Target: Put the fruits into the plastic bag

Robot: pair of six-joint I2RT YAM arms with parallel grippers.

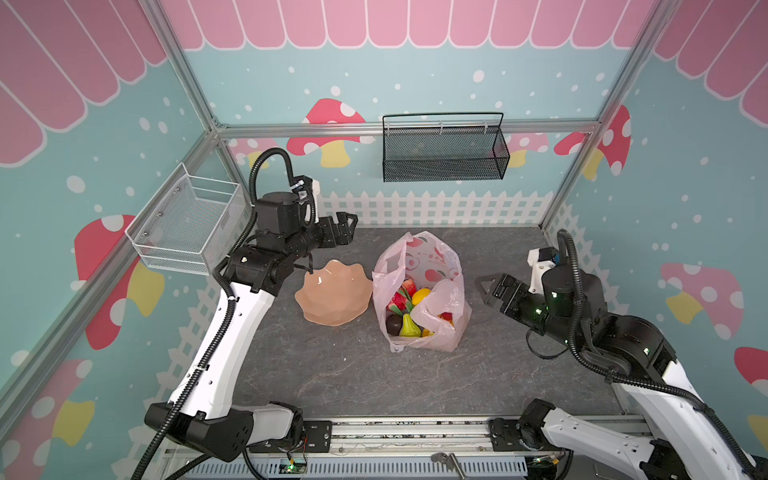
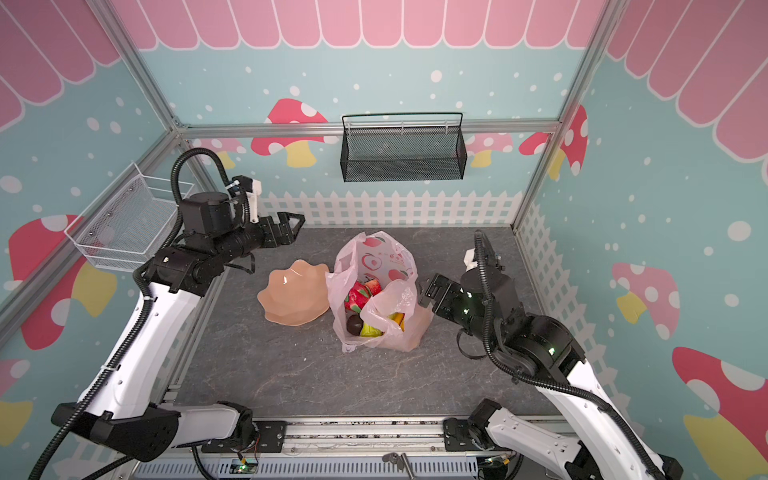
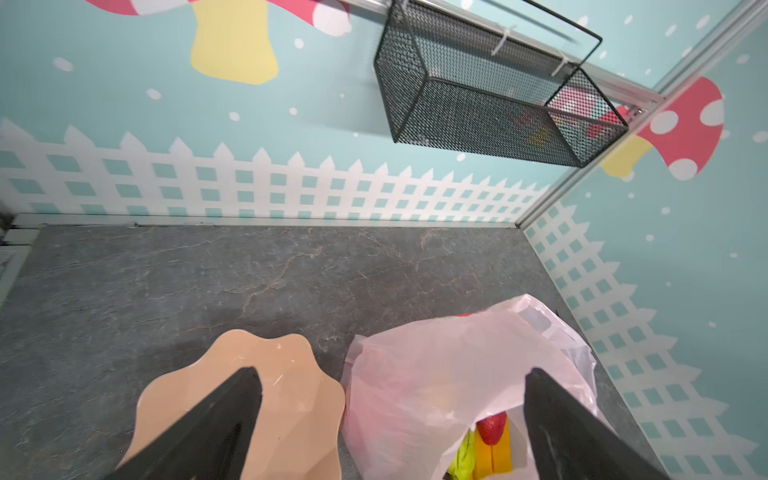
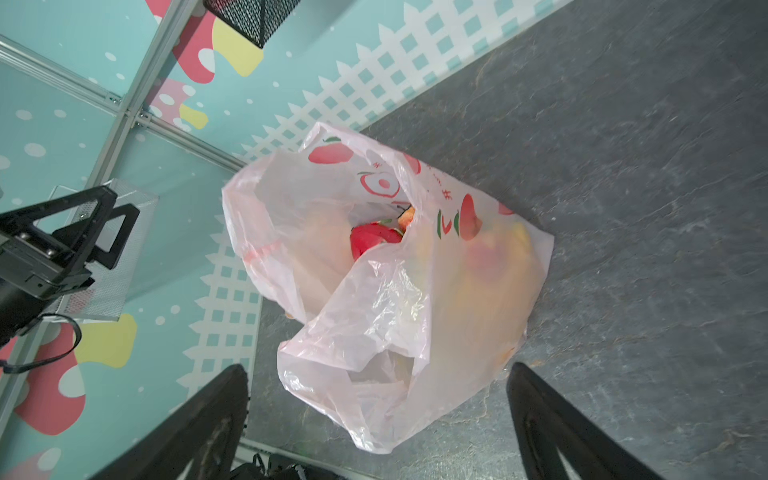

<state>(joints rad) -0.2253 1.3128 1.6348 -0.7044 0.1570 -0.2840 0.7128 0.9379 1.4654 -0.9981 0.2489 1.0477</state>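
A grey stone-patterned table (image 1: 353, 374) is shown from above, inside a booth with pastel mushroom walls. At the far left, a white wire basket (image 1: 187, 224) is fixed to the side wall. Just right of it, the left gripper (image 1: 351, 223) is held raised over the back left part of the table. Its fingers (image 3: 224, 415) are spread wide apart and nothing is held between them. Below and to its right, a tan wavy-edged dish (image 1: 332, 295) is set on the table, just beside the bag. The plastic bag (image 1: 419, 257), thin, pale pink and printed with red fruit pictures, is placed near the middle of the table and slumped, with its mouth gaping upward. The fruits (image 1: 401, 303) are seen inside it in both top views. Among them, a red dragon fruit (image 2: 356, 296), a dark brown fruit (image 1: 393, 323) and a yellow-green pear (image 1: 408, 325) can be made out, while others are blurred behind the plastic. Above the bag, a black mesh basket (image 1: 444, 151) is hung on the back wall. To the right of the bag, the right gripper (image 1: 482, 291) is pointed toward it, near but apart. Its fingers (image 4: 199, 419) are opened wide and nothing is gripped.
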